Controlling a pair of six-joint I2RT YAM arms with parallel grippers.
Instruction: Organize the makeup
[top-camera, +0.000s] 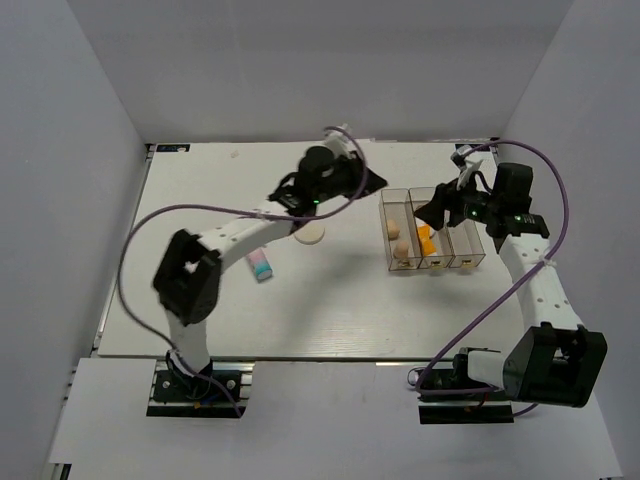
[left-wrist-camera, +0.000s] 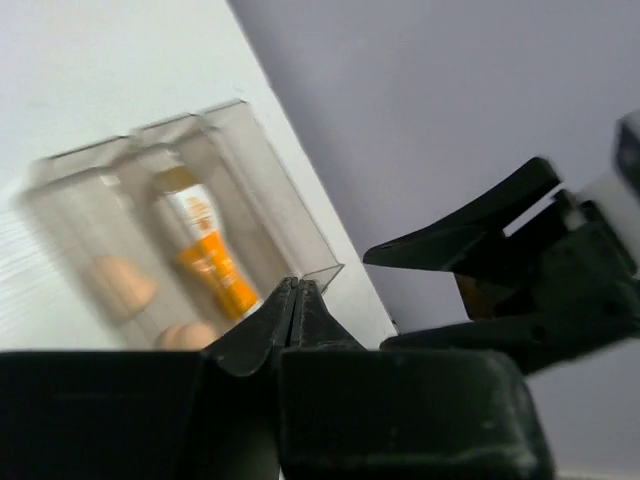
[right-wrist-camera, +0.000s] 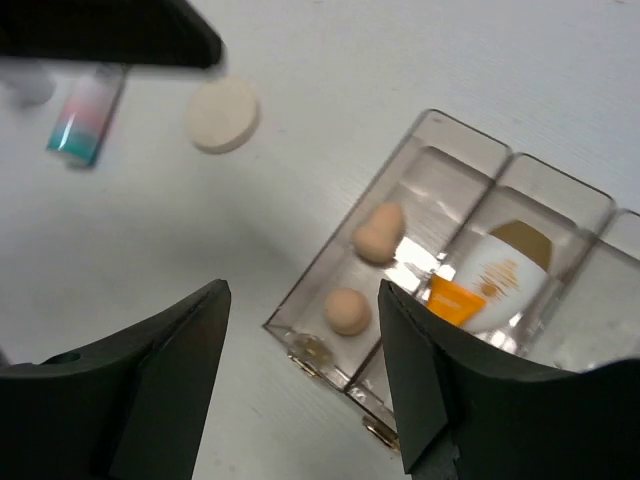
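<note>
1. Inside the clear box (right-wrist-camera: 468, 132): sponges (right-wrist-camera: 378, 232) share an end compartment, orange tube (right-wrist-camera: 462, 298) next door, sorted by kind I guess.
2. Right gripper (right-wrist-camera: 300, 305) spread above it, left gripper (left-wrist-camera: 297, 292) pressed together, both empty.
3. Compact (right-wrist-camera: 222, 113), pink-blue tube (right-wrist-camera: 85, 125) lie outside it on the worktop.

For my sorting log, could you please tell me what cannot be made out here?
- Far-right compartment of the clear box: the right gripper partly covers it from above; the right wrist view cuts it off.
- Print on the orange tube: blurred, left wrist view.
- A pale item beside the striped tube: blurred, under the left arm, right wrist view.
</note>
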